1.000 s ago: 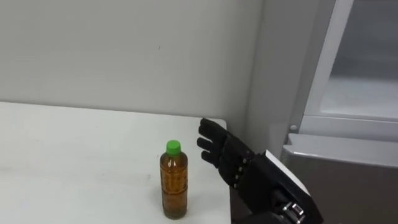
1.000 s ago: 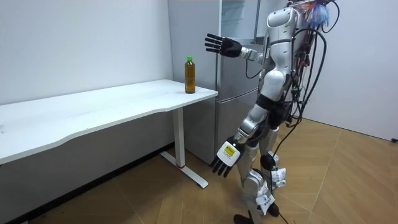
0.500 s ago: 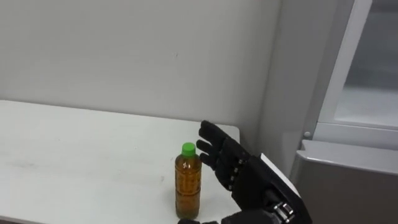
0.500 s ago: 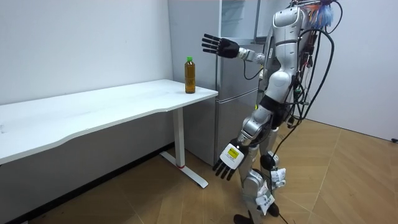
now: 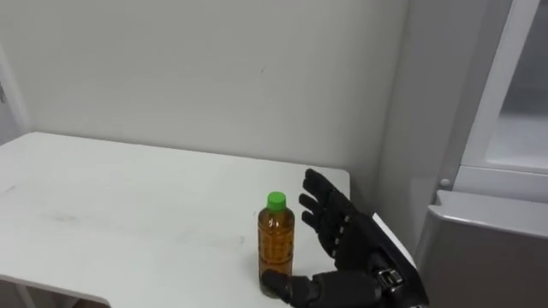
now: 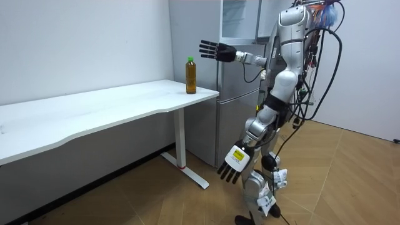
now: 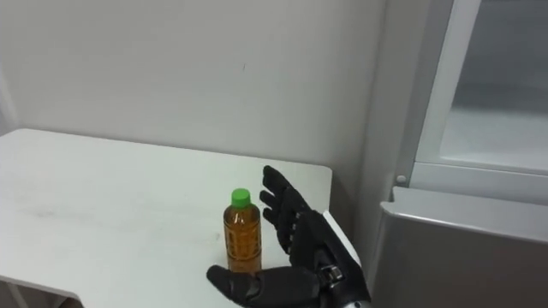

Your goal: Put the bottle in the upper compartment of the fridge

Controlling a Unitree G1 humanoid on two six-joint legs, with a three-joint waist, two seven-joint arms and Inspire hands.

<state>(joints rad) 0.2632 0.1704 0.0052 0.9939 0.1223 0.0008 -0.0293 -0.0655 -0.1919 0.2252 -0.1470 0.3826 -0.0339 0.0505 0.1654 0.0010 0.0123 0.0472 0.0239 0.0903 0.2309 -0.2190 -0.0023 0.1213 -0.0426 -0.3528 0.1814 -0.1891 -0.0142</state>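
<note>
My right hand (image 5: 342, 248) is released, its fingers straight and spread and the palm turned toward the bottle (image 5: 276, 239), with the thumb reaching out low in front of the bottle's foot. From my head the thumb overlaps the base and the fingers stand just beside the bottle's right side, so I cannot tell there whether I touch it. The room view settles that: the hand is held out in the air on a raised arm, at about the height of the cap or above it and apart from the bottle, on the room view's right of it. The bottle stands upright, with a green cap and amber drink inside, near the far right corner of the white table (image 5: 128, 205), close to the right edge. Past that edge rises the fridge (image 5: 497, 171), of which my eyes catch a pale upper part behind a white frame and a grey lower door; the room view shows it as a tall grey cabinet against the wall (image 5: 214, 68), just beside the table's end. That same view shows me standing on the wooden floor (image 6: 325, 181) in front of the fridge, near the table's corner, with my left hand (image 6: 231, 164) hanging low beside my leg, its fingers straight and loose and holding nothing.
</note>
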